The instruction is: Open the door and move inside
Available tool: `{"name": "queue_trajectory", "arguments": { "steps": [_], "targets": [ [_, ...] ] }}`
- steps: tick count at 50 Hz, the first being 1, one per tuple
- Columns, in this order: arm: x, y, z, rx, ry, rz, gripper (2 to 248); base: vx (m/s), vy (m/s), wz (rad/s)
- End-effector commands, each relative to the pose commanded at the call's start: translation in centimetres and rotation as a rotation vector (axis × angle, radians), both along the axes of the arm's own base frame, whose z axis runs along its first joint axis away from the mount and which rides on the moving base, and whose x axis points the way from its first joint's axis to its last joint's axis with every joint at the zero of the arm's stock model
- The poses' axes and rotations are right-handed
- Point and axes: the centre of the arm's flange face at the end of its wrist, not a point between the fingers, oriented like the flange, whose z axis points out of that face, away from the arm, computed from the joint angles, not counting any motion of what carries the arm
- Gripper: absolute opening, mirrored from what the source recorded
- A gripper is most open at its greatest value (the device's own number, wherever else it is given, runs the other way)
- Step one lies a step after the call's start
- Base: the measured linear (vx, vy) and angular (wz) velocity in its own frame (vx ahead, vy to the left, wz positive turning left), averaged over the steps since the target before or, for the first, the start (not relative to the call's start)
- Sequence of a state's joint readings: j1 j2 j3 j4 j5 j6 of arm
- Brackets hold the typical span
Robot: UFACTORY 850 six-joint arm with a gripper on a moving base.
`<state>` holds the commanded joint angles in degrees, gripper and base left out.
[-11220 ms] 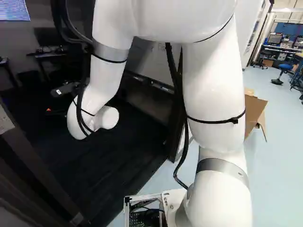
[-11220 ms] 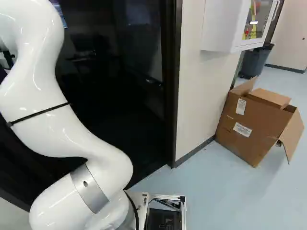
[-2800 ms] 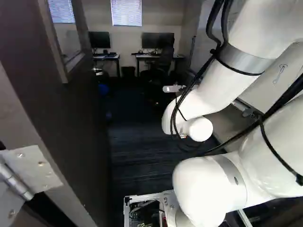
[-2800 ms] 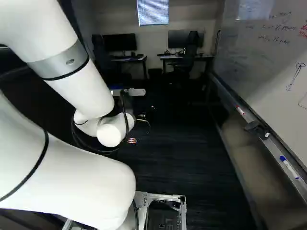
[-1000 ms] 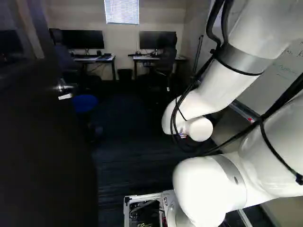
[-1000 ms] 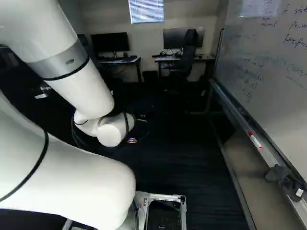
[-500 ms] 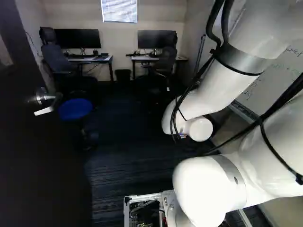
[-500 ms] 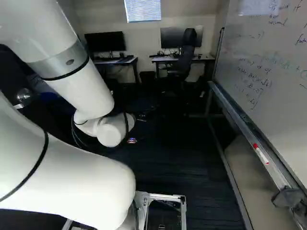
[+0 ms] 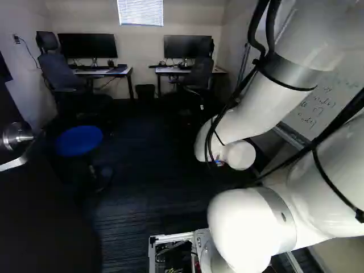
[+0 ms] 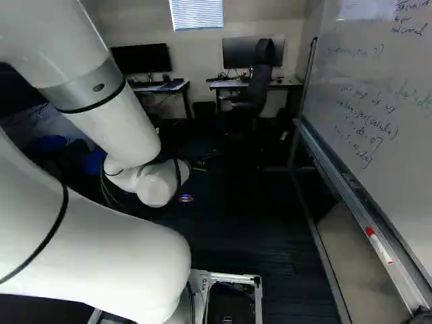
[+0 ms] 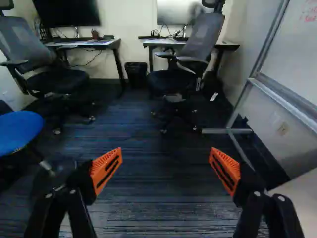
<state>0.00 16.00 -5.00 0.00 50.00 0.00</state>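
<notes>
Since the dark flat door [image 9: 42, 219] is open, probably just some rolling inside left; black orange-padded gripper [image 11: 165, 154] gapes empty.

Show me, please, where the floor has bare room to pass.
Bare floor lies ahead of the open claw, between the blue stool and the whiteboard stand. It is crowded along the far wall: two desks, two office chairs and a bin. The door crowds the left base view's left.

A bin [image 11: 135, 74] stands between two desks [image 11: 101, 43], an office chair [image 11: 171, 79] by each.
</notes>
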Motion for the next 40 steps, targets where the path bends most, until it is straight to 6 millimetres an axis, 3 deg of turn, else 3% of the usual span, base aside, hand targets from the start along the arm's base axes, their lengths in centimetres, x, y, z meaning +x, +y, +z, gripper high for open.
{"name": "queue_trajectory", "arguments": {
  "steps": [40],
  "targets": [
    [0.0,0.0,0.0,0.0,0.0,0.0,247,0.212,-0.005,-0.006]
  ]
}}
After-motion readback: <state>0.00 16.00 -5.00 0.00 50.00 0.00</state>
